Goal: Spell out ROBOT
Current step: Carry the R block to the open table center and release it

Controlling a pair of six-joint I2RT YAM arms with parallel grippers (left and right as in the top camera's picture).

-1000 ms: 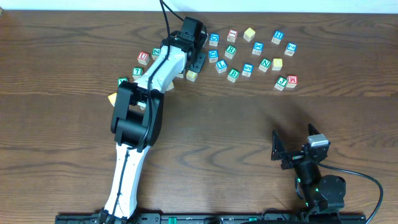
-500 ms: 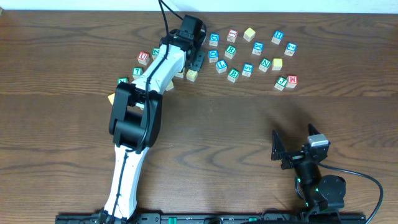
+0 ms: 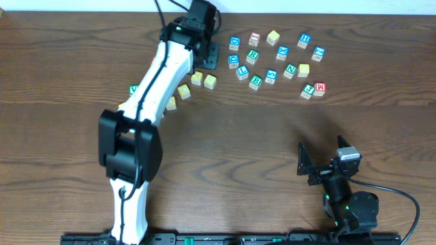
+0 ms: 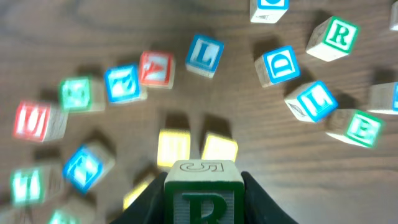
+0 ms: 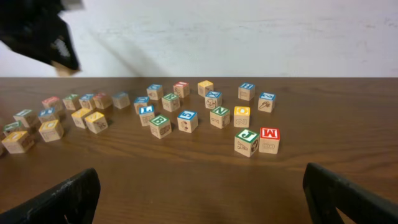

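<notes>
My left gripper is shut on a wooden block with a green R and holds it above the left part of the block cluster at the back of the table. Below it in the left wrist view lie two yellow blocks, a blue L block and a blue D block. Another green R block lies on the table and also shows in the left wrist view. A green B block sits near the cluster's front. My right gripper is open and empty near the front right; its fingers frame bare wood in the right wrist view.
Several lettered blocks are scattered along the back of the table. A red M block and a green J block sit at the right end. Yellow blocks lie beside the left arm. The table's back edge meets a white wall.
My left arm has risen and swung toward the back left with the R block in its jaws, uncovering blocks it hid before. The right arm has not moved.
</notes>
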